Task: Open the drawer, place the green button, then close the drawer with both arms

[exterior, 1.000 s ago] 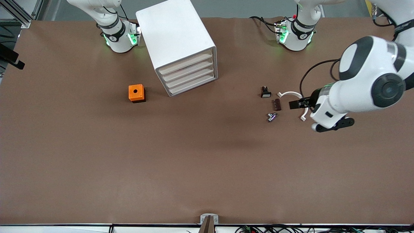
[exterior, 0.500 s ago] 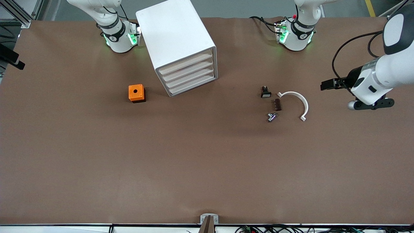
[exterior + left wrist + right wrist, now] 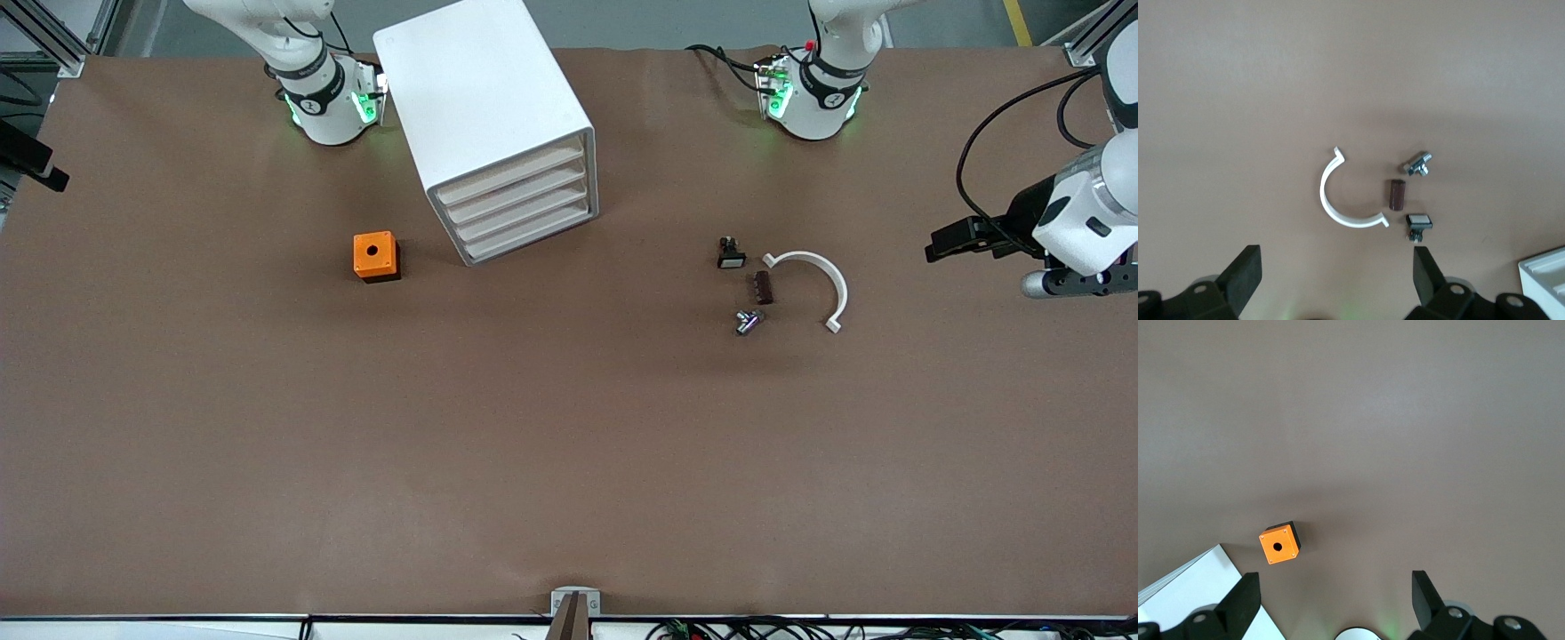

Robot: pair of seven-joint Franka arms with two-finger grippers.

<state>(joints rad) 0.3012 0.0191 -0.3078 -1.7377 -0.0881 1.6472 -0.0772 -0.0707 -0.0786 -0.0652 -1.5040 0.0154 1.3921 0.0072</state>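
Note:
The white drawer cabinet (image 3: 484,116) stands near the right arm's base, and all its drawers (image 3: 520,209) are shut. Its corner shows in the right wrist view (image 3: 1191,590). No green-capped button shows in any view. My left gripper (image 3: 1077,284) hangs over the table at the left arm's end, away from the small parts. In its wrist view it (image 3: 1336,283) is open and empty. My right gripper (image 3: 1335,607) is at the left edge of the front view. It is open and empty, high over the table by the cabinet.
An orange box with a hole (image 3: 376,256) (image 3: 1279,545) sits beside the cabinet. A black-and-white switch part (image 3: 731,253) (image 3: 1419,224), a brown piece (image 3: 762,287) (image 3: 1397,194), a metal piece (image 3: 747,321) (image 3: 1417,164) and a white curved clip (image 3: 813,276) (image 3: 1338,207) lie together.
The left arm has swung away from the small parts toward the left arm's end of the table. The parts, cabinet and orange box have not moved.

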